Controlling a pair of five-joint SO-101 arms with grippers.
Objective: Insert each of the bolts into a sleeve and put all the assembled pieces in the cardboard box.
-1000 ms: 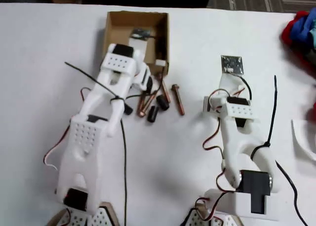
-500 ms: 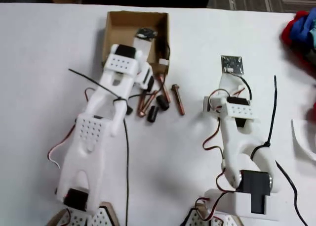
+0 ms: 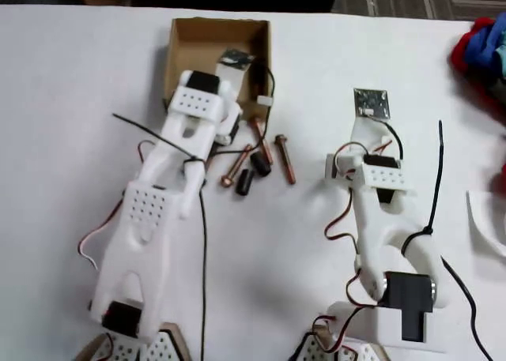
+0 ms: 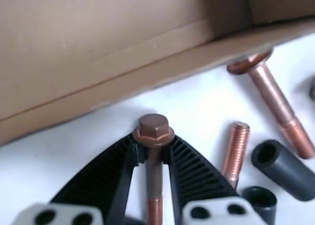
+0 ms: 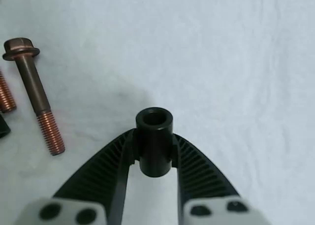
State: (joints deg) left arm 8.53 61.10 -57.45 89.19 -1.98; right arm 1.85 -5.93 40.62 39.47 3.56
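One of the two bolts that lay crossed off the box's near right corner has left the table in the last second. The left arm's wrist has crept slightly to the right with it.

That bolt [image 4: 153, 166] is now clenched in the left gripper [image 4: 153, 148], pinched on the shank right under the hex head. The head pokes out past the fingertips and the thread runs back between the fingers. It hangs over the table [image 3: 79, 84] just beside the box's near wall, not inside it. Held like that, the threaded end is tucked toward the wrist, so I'd guess getting a sleeve onto it will take some turning or a fresh grip.

The right gripper [image 5: 154, 151] is closed on a black sleeve [image 5: 154, 136], gripped round its waist with the open bore facing out beyond the fingertips. To my eye that is deliberate, since it leaves the hole free for a bolt. It waits over bare table toward the right edge, well apart from the left gripper, so the two halves have yet to be brought together.

Between the arms, close to the box's near right corner, the loose bolts [image 3: 285, 159] and loose sleeves [image 3: 260, 163] lie in a small heap: three bolts and two sleeves, as far as I can count. None of them looks paired up, so I'd put the job at its first joining.
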